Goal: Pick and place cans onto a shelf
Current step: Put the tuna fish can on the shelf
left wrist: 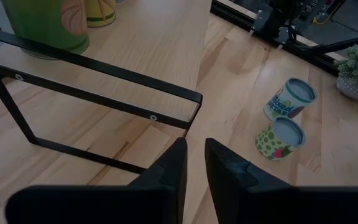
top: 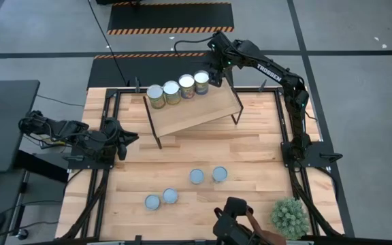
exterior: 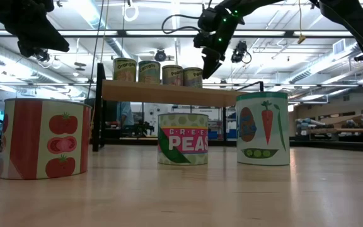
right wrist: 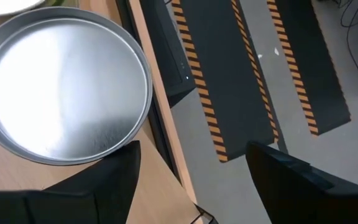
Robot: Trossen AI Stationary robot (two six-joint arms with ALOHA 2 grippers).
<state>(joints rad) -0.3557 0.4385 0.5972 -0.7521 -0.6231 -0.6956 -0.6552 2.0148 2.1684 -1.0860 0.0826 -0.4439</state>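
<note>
Right gripper (top: pixel 211 73): seen at the far end of the shelf, just beside the last can in the row; its fingers (right wrist: pixel 98 180) are spread wide and nothing is held between them.
Left gripper (top: pixel 122 141): kept raised near the table's left edge, beside the shelf's leg; its fingers (left wrist: pixel 166 171) are drawn narrow, with only a slim gap, and nothing is gripped.
Shelf (top: pixel 203 112): a light-wood board on a thin black frame, set at a slant toward the table's far edge.
Cans on shelf (top: pixel 177 90): four taller cans with yellowish-green labels are lined up upright along the shelf's far edge, each touching the next.
Cans on table (top: pixel 206 176): four shorter cans with blue-grey tops are stood upright toward the near edge, in two pairs.
Plant (top: pixel 289 216): placed at the table's near right corner.
</note>
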